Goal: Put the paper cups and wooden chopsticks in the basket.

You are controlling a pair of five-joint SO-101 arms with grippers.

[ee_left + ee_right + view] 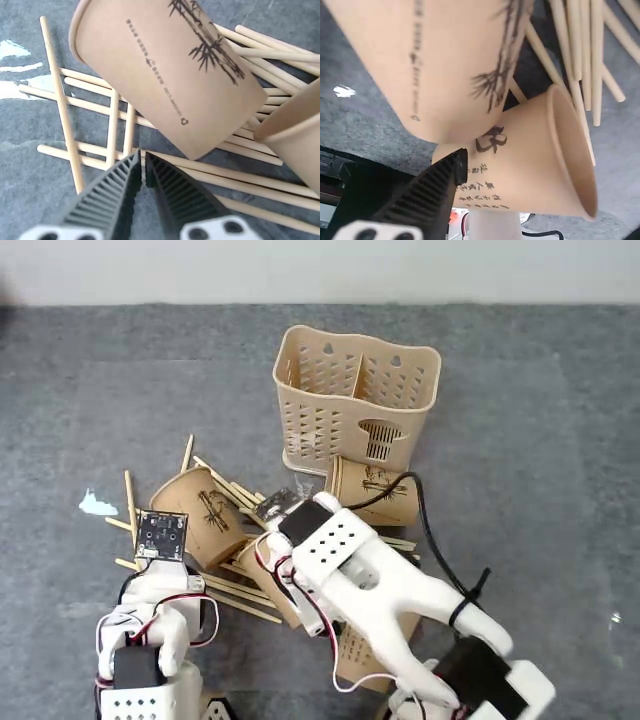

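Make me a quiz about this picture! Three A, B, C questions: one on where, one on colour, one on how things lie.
1. Where is the basket? A. Beyond the paper cups, at the back. B. Under an arm. C. On a cup.
2. What colour is it? A. Blue. B. Beige. C. Red.
3. How do the paper cups lie? A. Upright. B. Flattened. C. On their sides.
Answers: 1 A, it stands past the pile; 2 B, its walls are beige; 3 C, they lie sideways among the chopsticks.

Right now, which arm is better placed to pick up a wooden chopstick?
Probably left. The left gripper sits just above the pale wooden chopsticks, its tips pointing at them; the right gripper is against a brown paper cup.
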